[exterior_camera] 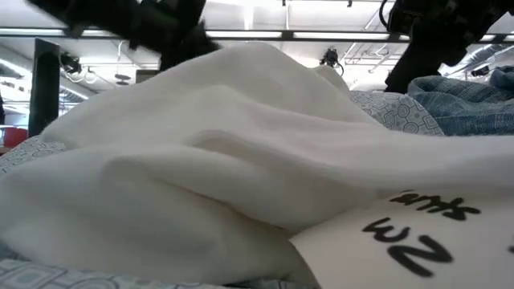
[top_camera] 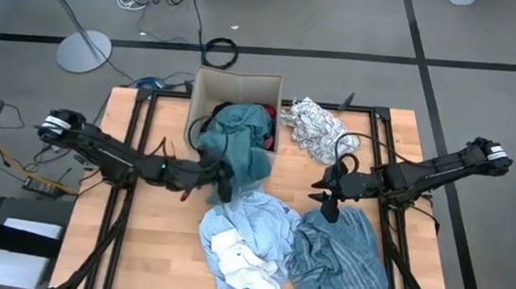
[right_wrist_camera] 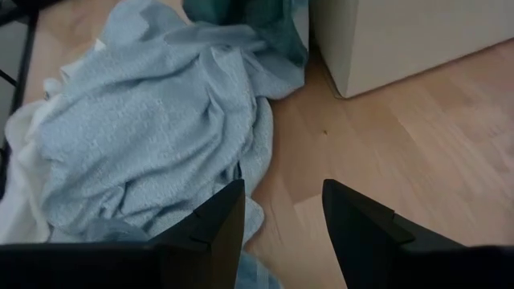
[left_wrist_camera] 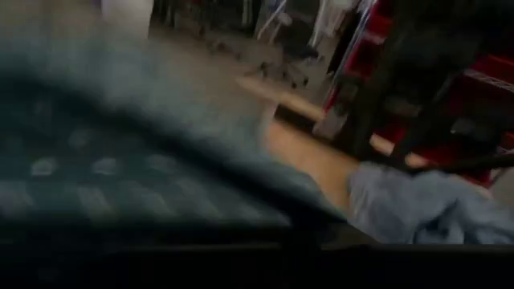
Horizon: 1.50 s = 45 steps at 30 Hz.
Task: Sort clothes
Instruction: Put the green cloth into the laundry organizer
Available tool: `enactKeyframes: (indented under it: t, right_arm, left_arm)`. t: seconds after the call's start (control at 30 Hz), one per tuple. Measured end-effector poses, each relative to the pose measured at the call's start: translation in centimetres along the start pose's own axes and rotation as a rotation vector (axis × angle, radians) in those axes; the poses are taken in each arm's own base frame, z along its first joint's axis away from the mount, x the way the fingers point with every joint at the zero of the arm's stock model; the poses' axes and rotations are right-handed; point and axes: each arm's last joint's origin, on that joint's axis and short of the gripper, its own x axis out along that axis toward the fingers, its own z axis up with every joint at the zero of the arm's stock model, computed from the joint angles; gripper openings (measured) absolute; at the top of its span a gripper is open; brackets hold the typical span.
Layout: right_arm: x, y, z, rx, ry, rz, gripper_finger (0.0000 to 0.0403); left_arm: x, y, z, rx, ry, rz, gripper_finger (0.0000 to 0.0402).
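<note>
Wooden counter (top_camera: 146,267) is seen from above, with grey floor and cables around it. Left pincer (top_camera: 224,185) is pressed together at the lower edge of the teal garment (top_camera: 237,143); whether fabric is actually pinched cannot be told. That garment is draped out of the cardboard box (top_camera: 208,88), long axis running from the box toward the counter's near edge, loose end pointing at the left pincer. Left arm is clearly the nearer one to it. Right pincer (right_wrist_camera: 281,210) is held half spread, nothing between the fingers, over bare wood just beside the light blue garment (right_wrist_camera: 152,120). Striped garment (top_camera: 347,257) is heaped just below the right pincer in the high view. White garment (top_camera: 242,262) is bunched on the light blue one. Patterned garment (top_camera: 312,126) is left beside the box.
</note>
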Motion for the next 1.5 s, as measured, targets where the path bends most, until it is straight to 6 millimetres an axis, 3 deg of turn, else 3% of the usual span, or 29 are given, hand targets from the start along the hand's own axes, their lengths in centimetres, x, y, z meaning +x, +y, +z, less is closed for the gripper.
enactKeyframes:
  t: [0.17, 0.27, 0.5, 0.63, 0.8, 0.87, 1.2, 1.37, 1.5]
  right_arm:
    - [0.0, 0.0, 0.0, 0.0, -0.001, 0.001, 0.0169]
    - [0.0, 0.0, 0.0, 0.002, -0.005, 0.003, 0.0169]
    - [0.0, 0.0, 0.0, 0.0, -0.004, 0.003, 0.0169]
    - [0.0, 0.0, 0.0, -0.008, -0.004, 0.002, 0.0169]
    - [0.0, 0.0, 0.0, -0.013, -0.002, 0.002, 0.0169]
    - [0.0, 0.0, 0.0, -0.013, -0.002, 0.002, 0.0169]
    - [0.0, 0.0, 0.0, -0.018, -0.002, 0.001, 0.0169]
    - [0.0, 0.0, 0.0, -0.015, -0.002, 0.001, 0.0169]
    - [0.0, 0.0, 0.0, -0.015, -0.001, 0.001, 0.0169]
  left_arm:
    - [1.3, -1.3, 6.8, 0.21, -0.028, 0.063, 0.0001]
    - [1.7, -0.9, 11.9, 0.301, -0.041, 0.156, 0.0001]
    - [0.7, 2.5, 22.7, 0.386, -0.138, 0.364, 0.0001]
    - [-0.2, 4.9, 25.5, 0.369, -0.157, 0.508, 0.0]
    - [-0.4, 7.7, 25.9, 0.377, -0.116, 0.793, 0.0]
    - [-0.2, 8.6, 25.6, 0.38, -0.08, 0.83, 0.0]
    - [4.6, 9.2, 21.1, 0.311, 0.29, 0.338, 0.0004]
    - [6.3, 9.7, 18.8, 0.264, 0.442, 0.318, 0.0037]
    - [6.5, 10.5, 18.2, 0.195, 0.511, 0.314, 0.0071]
